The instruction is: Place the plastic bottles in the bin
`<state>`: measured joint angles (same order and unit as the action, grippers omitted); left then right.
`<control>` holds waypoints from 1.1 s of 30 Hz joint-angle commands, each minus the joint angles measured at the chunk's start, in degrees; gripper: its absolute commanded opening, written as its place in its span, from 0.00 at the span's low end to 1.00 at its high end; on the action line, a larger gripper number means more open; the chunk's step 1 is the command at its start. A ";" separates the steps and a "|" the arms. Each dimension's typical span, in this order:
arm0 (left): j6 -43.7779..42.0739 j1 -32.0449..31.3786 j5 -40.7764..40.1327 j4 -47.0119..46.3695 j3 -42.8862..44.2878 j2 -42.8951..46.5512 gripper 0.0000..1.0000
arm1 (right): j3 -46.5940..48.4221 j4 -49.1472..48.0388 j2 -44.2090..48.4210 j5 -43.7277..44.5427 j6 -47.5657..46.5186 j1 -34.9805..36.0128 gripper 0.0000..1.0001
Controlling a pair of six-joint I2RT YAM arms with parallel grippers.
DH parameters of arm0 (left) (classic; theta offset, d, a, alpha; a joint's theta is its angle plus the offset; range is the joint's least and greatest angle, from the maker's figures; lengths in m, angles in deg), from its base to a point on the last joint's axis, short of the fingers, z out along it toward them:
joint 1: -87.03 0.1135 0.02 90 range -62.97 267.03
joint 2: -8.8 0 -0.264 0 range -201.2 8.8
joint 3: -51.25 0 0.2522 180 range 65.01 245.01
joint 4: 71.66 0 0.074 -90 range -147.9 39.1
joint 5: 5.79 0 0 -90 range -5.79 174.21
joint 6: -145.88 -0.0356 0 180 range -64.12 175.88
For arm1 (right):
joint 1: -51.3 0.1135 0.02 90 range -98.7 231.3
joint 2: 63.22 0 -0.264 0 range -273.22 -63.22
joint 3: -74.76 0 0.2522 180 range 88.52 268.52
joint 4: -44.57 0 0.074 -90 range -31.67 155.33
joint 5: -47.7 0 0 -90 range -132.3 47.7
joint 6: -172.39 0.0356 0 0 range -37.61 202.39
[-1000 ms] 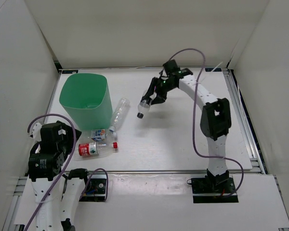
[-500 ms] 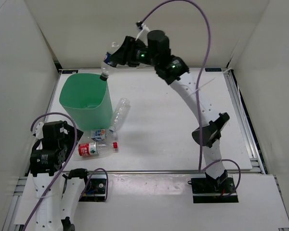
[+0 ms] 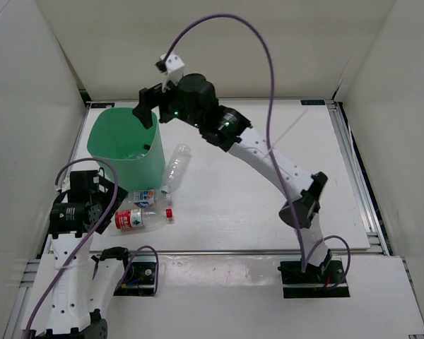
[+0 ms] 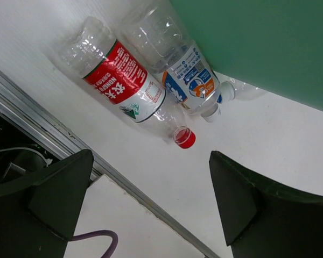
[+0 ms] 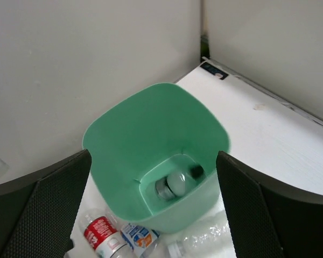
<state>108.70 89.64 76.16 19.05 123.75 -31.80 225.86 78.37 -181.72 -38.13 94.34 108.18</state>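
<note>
My right gripper (image 3: 147,116) hangs open over the mint-green bin (image 3: 120,159), nothing between its fingers (image 5: 59,207). A dark-labelled bottle (image 5: 172,185) lies on the bin's floor, inside the rim (image 5: 167,86). Three plastic bottles lie on the table by the bin's near side: a red-labelled one with a red cap (image 3: 138,219), a blue-and-white-labelled one (image 3: 145,196) and an unlabelled one (image 3: 175,166). My left gripper (image 3: 107,201) is open just left of them. In its wrist view the red-labelled bottle (image 4: 124,86) and the blue-and-white one (image 4: 185,75) lie ahead of the open gripper (image 4: 151,161).
White walls close in the table at the back and both sides. A metal rail (image 4: 70,142) runs along the table's near edge beside the red-labelled bottle. A purple cable (image 3: 268,78) loops high over the right arm. The bin stands in the far left corner.
The right arm swung the dark-labelled bottle from mid-table up over the bin and opened; the bottle now lies in the bin. The left arm shifted slightly towards the bottles.
</note>
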 commanded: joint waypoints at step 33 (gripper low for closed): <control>17.14 1.33 -1.78 -22.29 -31.32 -4.58 0.68 | -11.48 22.77 22.17 -7.06 3.17 -8.72 1.00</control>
<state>126.58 89.90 76.40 -3.00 92.69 -38.83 215.06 101.95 -161.65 -44.12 98.45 99.53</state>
